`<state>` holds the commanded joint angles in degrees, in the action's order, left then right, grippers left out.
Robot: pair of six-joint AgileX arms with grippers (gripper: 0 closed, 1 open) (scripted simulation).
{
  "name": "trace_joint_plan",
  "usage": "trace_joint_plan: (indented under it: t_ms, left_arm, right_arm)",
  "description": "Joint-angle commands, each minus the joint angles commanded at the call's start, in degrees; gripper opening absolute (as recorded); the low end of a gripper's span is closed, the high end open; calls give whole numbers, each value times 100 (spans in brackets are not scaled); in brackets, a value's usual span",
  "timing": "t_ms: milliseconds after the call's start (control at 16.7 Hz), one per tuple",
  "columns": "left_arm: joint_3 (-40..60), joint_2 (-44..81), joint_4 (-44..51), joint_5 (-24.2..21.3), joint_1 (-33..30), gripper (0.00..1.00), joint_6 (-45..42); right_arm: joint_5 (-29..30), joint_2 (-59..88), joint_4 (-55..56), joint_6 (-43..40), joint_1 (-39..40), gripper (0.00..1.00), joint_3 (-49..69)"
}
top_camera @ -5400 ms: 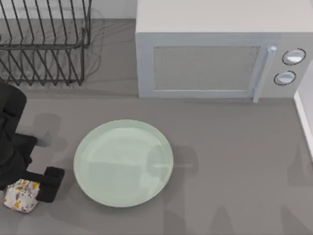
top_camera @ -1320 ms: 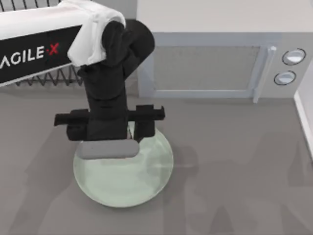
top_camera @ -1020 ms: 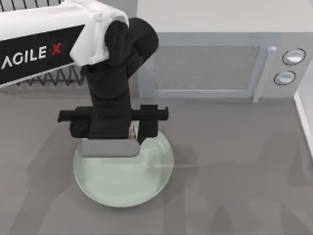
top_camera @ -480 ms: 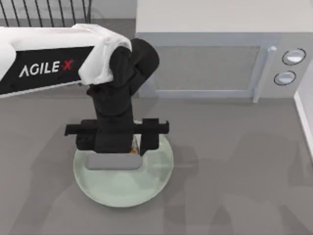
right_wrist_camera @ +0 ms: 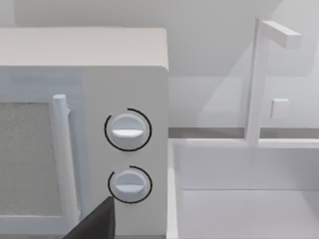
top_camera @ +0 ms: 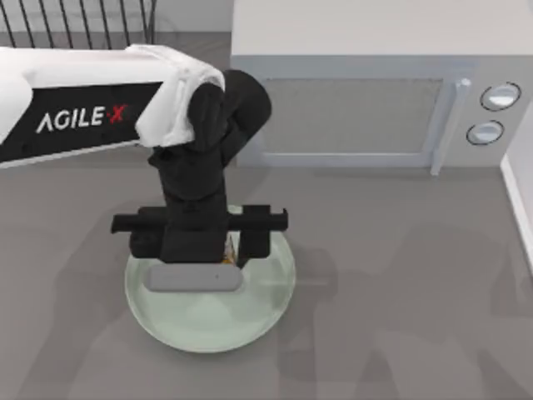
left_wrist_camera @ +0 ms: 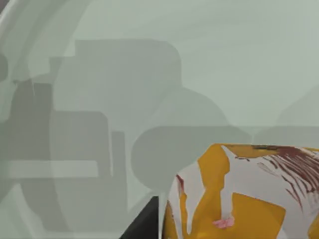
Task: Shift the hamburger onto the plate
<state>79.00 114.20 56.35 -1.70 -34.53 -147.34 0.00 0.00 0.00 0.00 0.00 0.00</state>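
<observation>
The pale mint-green plate [top_camera: 271, 296] lies on the grey table, left of centre. My left arm reaches in from the left and points straight down over the plate's far half. My left gripper [top_camera: 220, 248] is shut on the hamburger [top_camera: 231, 247], which shows as a thin orange-and-white sliver beside the black wrist. In the left wrist view the white, orange-blotched hamburger [left_wrist_camera: 249, 199] sits close against a dark finger [left_wrist_camera: 145, 225], low over the plate [left_wrist_camera: 199, 59]; whether it touches the plate I cannot tell. My right gripper [right_wrist_camera: 94, 223] is a dark corner in the right wrist view, parked facing the microwave.
A white microwave [top_camera: 358, 108] stands at the back, just behind the plate, with its handle and two knobs [right_wrist_camera: 127, 130] at the right. A wire dish rack [top_camera: 83, 21] is at the back left. A white sink edge [top_camera: 520, 200] runs along the right.
My left arm has carried the hamburger from the table's front left over the plate. In the last half second it sank slightly lower.
</observation>
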Motion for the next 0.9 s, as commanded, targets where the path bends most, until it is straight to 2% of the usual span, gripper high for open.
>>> trace_joint_plan:
  t_ms: [540,900]
  left_arm:
    - [0,0,0,0,0,98,0]
    - [0,0,0,0,0,100,0]
  right_arm:
    - [0,0,0,0,0,100,0]
    - [0,0,0,0,0,100,0]
